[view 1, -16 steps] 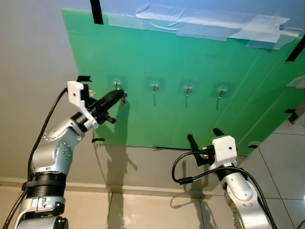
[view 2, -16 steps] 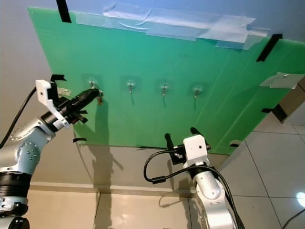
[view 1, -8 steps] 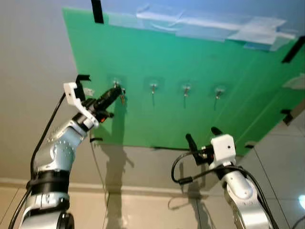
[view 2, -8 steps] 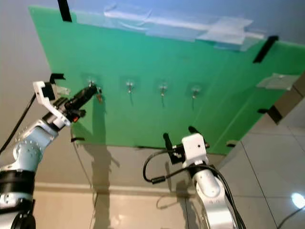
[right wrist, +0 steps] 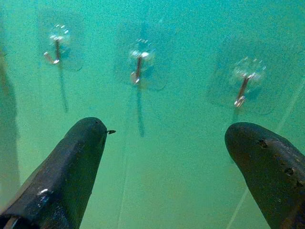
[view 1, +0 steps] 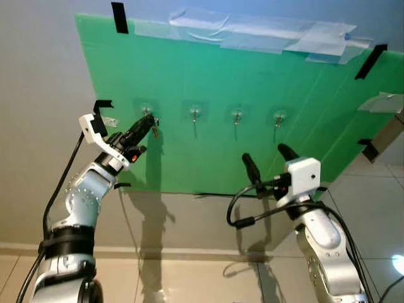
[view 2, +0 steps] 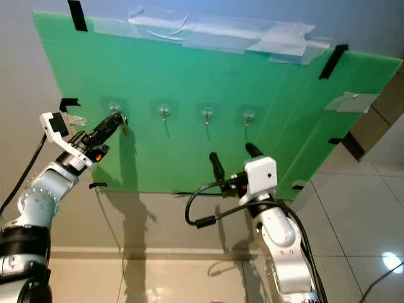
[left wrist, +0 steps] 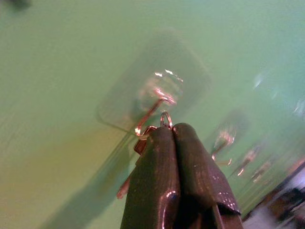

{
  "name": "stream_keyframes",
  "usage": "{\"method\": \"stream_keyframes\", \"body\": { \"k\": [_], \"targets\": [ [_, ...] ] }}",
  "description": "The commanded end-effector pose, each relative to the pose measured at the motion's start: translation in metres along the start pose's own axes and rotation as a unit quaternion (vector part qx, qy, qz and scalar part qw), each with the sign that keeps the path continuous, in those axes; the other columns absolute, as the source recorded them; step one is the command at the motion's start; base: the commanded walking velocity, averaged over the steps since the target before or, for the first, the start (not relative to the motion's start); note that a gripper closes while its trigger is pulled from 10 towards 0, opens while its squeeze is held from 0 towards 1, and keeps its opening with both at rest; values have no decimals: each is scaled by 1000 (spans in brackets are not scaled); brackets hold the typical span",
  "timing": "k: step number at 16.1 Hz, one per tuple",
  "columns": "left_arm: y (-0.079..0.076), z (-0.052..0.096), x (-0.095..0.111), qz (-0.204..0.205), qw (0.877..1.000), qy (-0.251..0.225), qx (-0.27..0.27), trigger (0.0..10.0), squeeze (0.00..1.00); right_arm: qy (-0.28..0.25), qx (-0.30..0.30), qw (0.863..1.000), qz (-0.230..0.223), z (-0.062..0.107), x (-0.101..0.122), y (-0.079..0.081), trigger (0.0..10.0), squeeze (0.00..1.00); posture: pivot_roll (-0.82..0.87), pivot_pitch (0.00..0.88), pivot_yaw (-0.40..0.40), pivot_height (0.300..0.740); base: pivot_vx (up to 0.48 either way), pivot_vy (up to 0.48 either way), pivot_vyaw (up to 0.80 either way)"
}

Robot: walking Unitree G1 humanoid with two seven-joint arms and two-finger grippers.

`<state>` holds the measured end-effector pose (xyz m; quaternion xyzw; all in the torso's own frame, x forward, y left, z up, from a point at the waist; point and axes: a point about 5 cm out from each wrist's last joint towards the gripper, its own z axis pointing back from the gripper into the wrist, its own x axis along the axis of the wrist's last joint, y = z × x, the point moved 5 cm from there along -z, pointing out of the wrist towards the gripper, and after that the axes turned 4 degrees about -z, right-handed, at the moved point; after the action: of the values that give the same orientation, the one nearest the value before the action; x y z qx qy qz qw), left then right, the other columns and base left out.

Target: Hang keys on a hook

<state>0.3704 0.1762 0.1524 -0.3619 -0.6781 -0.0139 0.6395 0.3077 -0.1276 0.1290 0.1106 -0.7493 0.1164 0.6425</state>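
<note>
Left wrist view: the left gripper (left wrist: 167,130) has its two black fingers pressed together on the keys (left wrist: 143,143), whose small wire ring pokes out just past the fingertips and sits right at the metal tip of the leftmost hook (left wrist: 159,95); whether the ring is actually over the hook or only touching it cannot be told. A reddish key hangs down beside the fingers on the board side. From the head cameras, the left arm is raised to the green board (view 1: 252,95) taped to the wall, and the gripper's tips meet the first of four clear-backed hooks in a row. The right gripper (view 1: 268,161) is held up lower and well apart from the keys, its fingers spread wide and pointing at the board below the other three hooks (right wrist: 138,64).
</note>
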Motion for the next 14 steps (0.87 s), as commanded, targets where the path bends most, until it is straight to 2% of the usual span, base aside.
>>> {"method": "stream_keyframes", "body": {
  "k": [1,2,4,5,8,10,13,14],
  "targets": [
    [10,14,-32,-33,997,65,32,10000,0,7,-11,1000,-2,-1,-2,-6,10000,1000,-20,0,-66,740,0,0,0],
    [5,12,-27,-91,993,66,23,10000,0,11,-8,1000,-4,0,-3,-4,10000,1000,-17,0,-69,740,0,0,0],
    [-5,3,-7,-165,985,46,2,10000,0,16,-1,1000,-5,1,-5,1,10000,1000,-10,0,-72,740,0,0,0],
    [-7,1,-1,-174,984,40,1,10000,0,16,1,1000,-5,1,-6,2,10000,1000,-10,0,-72,740,0,0,0],
    [-9,1,10,-149,989,16,1,10000,0,12,0,1000,-1,1,-4,1,10000,1000,-11,0,-70,740,0,0,0],
    [-25,0,5,-124,991,20,-39,10000,0,0,-4,1000,-10,2,0,1,10000,1000,-12,0,-70,740,0,0,0],
    [-37,0,1,-77,994,27,-71,10000,0,-6,-12,996,-85,3,3,1,10000,1000,-15,0,-66,740,0,0,0],
    [-38,0,0,-69,995,32,-72,10000,0,-3,-12,996,-90,3,2,1,10000,1000,-15,0,-65,740,0,0,0]
  ]
}}
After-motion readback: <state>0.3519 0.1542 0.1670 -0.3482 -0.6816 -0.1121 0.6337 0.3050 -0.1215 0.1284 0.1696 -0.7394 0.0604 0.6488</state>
